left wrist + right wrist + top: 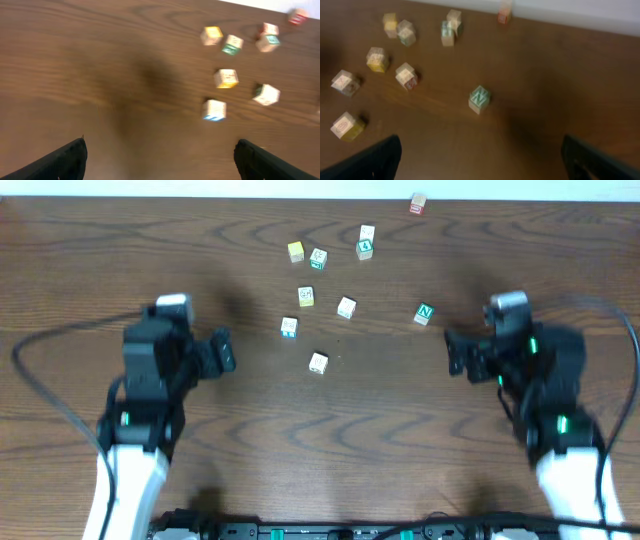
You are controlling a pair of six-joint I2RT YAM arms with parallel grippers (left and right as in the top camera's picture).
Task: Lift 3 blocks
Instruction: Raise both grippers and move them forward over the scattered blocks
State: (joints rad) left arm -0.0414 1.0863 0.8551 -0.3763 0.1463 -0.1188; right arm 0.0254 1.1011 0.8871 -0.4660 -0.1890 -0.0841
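Green "N" block [425, 313]: sits flat on the worktop [300, 450], right of centre in the overhead view, alone, up and left of the right hand [455, 352]

Teal-marked block [289, 327]: centre of frame, just below a yellow-faced block [306, 297], clear of it

Whitish block [318, 362], faint tan mark on top: lowest of the scatter, down and right of the teal-marked block, not touching it

All three rest on the worktop, apart from one another

Other blocks lie higher in the frame: a pale block [346, 307] beside the yellow-faced one, and a reddish block [418, 204] at the top edge

Left hand [222, 350]: left of the scatter, jaws spread wide, holding nothing

Right hand: jaws likewise wide apart, empty

Both wrist views are blurred
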